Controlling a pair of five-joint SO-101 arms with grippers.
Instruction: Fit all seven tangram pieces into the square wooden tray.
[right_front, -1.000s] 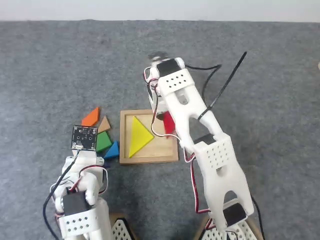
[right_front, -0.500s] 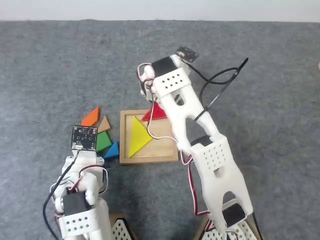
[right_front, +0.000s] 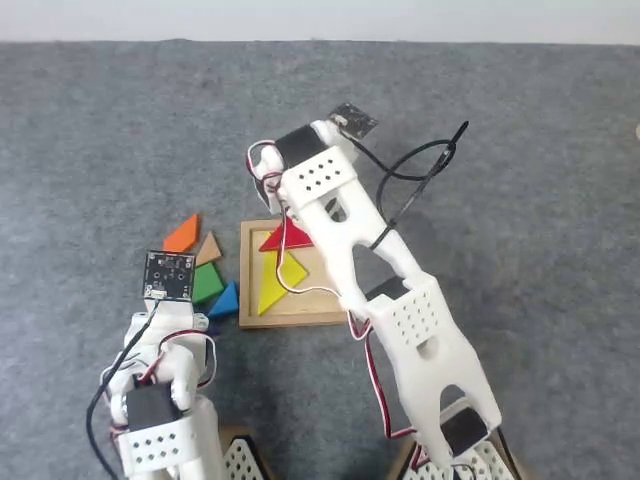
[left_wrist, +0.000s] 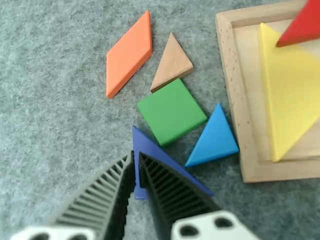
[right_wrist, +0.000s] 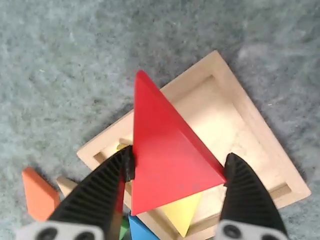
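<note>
My right gripper (right_wrist: 178, 167) pinches the red triangle (right_wrist: 160, 150) by two edges over the far edge of the tray (right_wrist: 270, 145). I judge it light, stiff and slippery. My left gripper (left_wrist: 136, 160) rests closed above the dark blue triangle (left_wrist: 144, 142).

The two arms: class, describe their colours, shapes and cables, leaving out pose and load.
Both arms are white shells with grids of small holes and black motors at the joints. The right arm trails red, white and black wires; the left arm a black cable. The left end effector and right end effector have black ribbed fingers.
</note>
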